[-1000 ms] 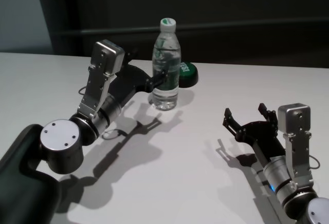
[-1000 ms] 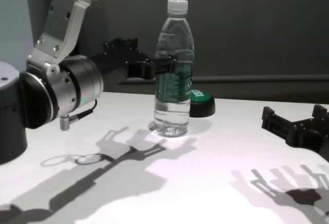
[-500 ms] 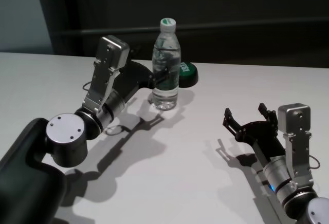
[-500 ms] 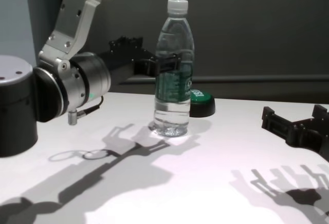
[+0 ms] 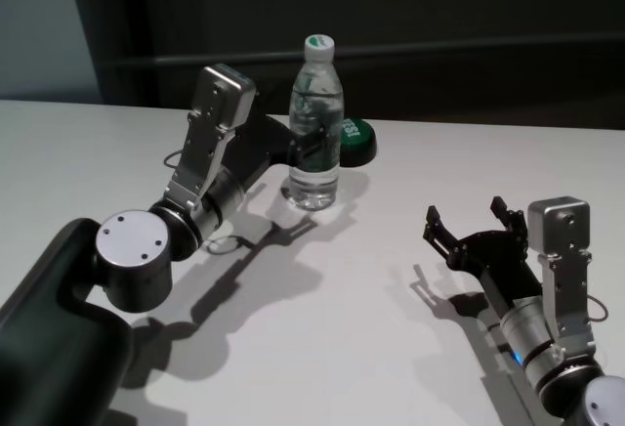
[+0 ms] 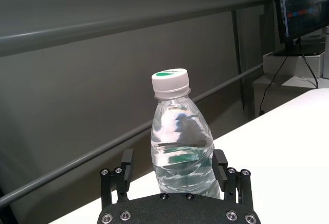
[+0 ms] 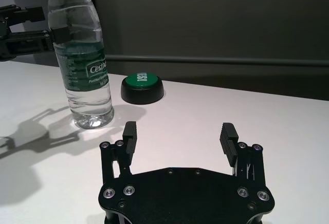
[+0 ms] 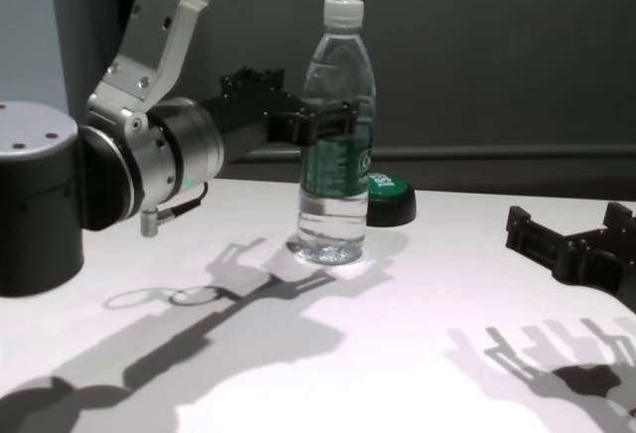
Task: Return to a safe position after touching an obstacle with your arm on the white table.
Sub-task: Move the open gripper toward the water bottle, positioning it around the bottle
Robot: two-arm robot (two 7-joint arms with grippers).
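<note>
Setting is a robot test lab or office bay. Evidence: a plain white worktop (image 5: 391,299) against dark wall panels with a horizontal rail (image 6: 103,26), and a computer monitor (image 6: 303,5) with trailing cables (image 6: 275,77) beyond one worktop edge.

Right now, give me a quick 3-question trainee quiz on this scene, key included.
1. True or false: the water bottle stands upright on the white table.
2. Which gripper has its fingers on either side of the bottle? A) left B) right
3. What sits just behind the bottle?

Key: 1 true. 2 A, the left gripper, open; the right gripper is open, apart, near the table's right side. 3 green button.
</note>
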